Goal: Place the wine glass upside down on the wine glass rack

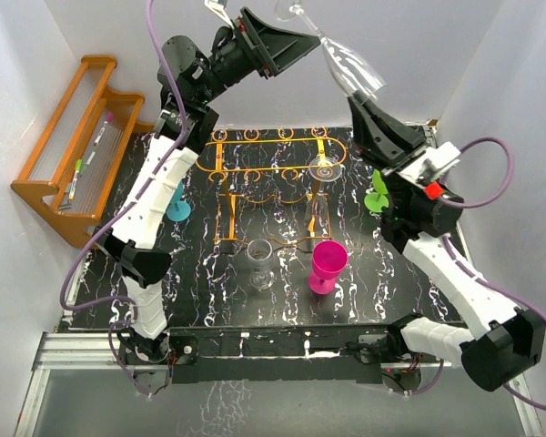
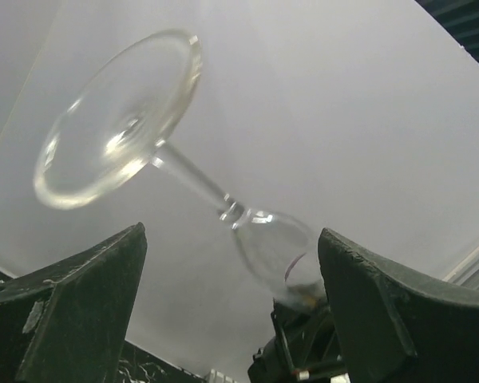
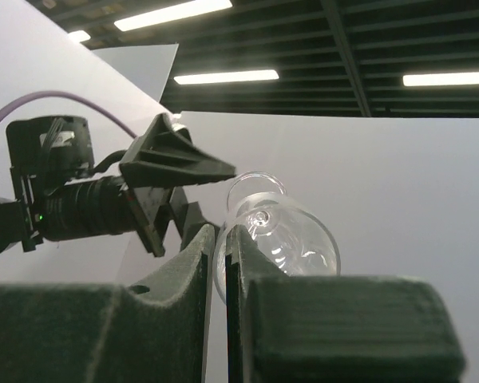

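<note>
My right gripper (image 1: 355,98) clamps the wine glass (image 1: 344,66), left gripper (image 1: 311,38) gapes; rack (image 1: 255,168) at twelve o'clock on black mat (image 1: 209,282), white walls (image 1: 491,55).

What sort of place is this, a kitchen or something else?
Probably a robot test booth in a lab or workshop: a left arm and right arm bolted to a metal frame, white panels walling in the black table, strip lights on a bare dark ceiling.
</note>
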Robot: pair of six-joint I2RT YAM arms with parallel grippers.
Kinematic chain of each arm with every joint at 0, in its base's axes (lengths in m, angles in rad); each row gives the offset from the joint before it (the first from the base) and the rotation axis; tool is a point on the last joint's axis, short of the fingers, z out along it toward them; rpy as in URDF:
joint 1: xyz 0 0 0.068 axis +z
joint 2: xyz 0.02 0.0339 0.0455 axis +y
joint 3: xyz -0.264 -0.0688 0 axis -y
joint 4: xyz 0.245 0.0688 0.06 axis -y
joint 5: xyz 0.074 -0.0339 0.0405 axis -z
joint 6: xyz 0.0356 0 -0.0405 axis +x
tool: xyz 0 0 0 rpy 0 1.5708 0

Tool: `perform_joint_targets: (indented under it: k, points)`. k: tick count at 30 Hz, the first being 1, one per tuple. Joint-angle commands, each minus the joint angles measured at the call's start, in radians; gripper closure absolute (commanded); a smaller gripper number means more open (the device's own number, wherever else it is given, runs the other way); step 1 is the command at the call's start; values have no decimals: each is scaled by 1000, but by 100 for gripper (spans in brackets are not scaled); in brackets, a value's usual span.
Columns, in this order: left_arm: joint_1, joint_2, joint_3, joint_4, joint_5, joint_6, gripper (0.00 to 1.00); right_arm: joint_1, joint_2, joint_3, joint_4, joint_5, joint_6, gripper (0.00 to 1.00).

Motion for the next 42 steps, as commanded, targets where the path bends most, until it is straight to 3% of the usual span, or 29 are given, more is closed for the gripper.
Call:
perform_joint_targets:
  k: [1, 7, 15, 20, 23, 24, 31, 38, 42]
  points:
    - [-5, 11, 93, 57, -55, 25, 16, 73, 39, 45, 88, 11, -153, 92]
    - [-6, 30, 124, 83, -59, 29, 28, 106, 58, 39, 81, 34, -209, 92]
    - [-4, 45, 145, 96, -59, 38, 68, 117, 56, 26, 50, 22, -222, 92]
    - [-5, 44, 138, 111, -41, 36, 79, 119, 74, 30, 41, -20, -177, 92]
    - [-6, 40, 136, 107, -38, 41, 98, 118, 91, 43, -6, -58, -168, 92]
    - [-5, 40, 136, 104, -38, 44, 100, 120, 97, 47, -23, -73, -165, 92]
    - [-6, 30, 139, 102, -32, 64, 100, 122, 129, 60, -71, -168, -148, 92]
    - [-5, 28, 142, 95, -40, 78, 100, 128, 130, 46, -69, -159, -140, 91]
    - [-5, 28, 158, 83, -41, 126, 100, 128, 121, 37, -79, -164, -143, 78]
